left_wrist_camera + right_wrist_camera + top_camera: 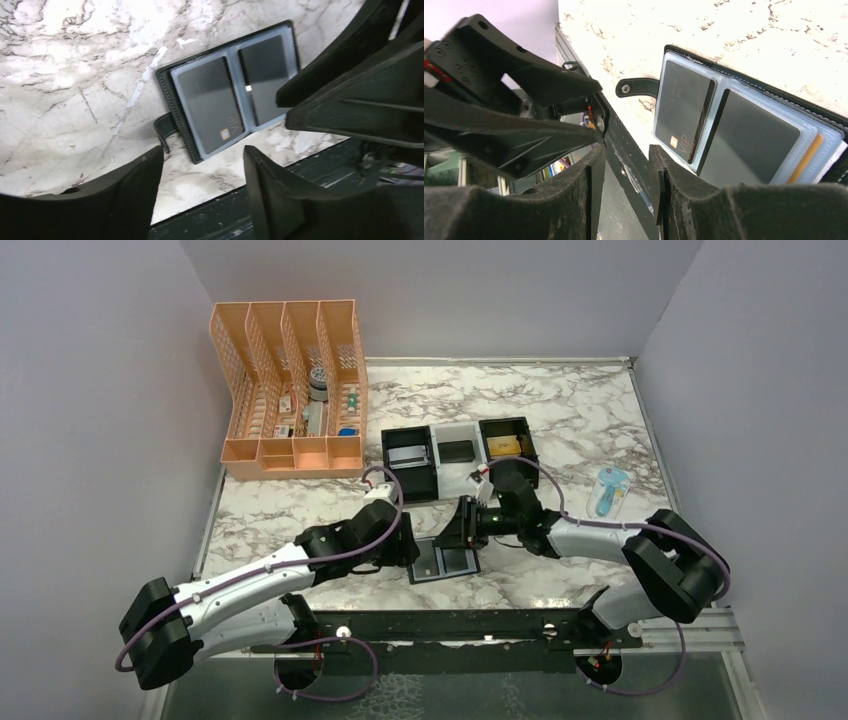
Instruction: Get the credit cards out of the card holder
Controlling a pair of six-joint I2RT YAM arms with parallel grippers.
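- While the card holder (443,562) lay open near the front edge of the table (600,420), the credit cards (681,115) sat in its clear sleeves; extraction looked not yet begun.
- Left gripper (202,155) and right gripper (624,150) flanked it, jaws parted and empty.
- Next, probably: pin the holder and pinch one card's edge.
- One card read "VIP".

Setting: a robot test cell in a lab.

Evidence:
- Plain pale grey panels (100,390) box in the desk (560,410) at 9, 12 and 3 o'clock.
- The desk top is a marble-pattern sheet.
- The left arm (250,585) and right arm (600,540) are bolted to a black metal rail (450,625) along the 6 o'clock edge.
- Props are laid out like samples:
  - an orange mesh file organiser (290,390) at 10 o'clock
  - a row of small square trays (460,450) near centre
  - a blister pack (610,490) at 3 o'clock
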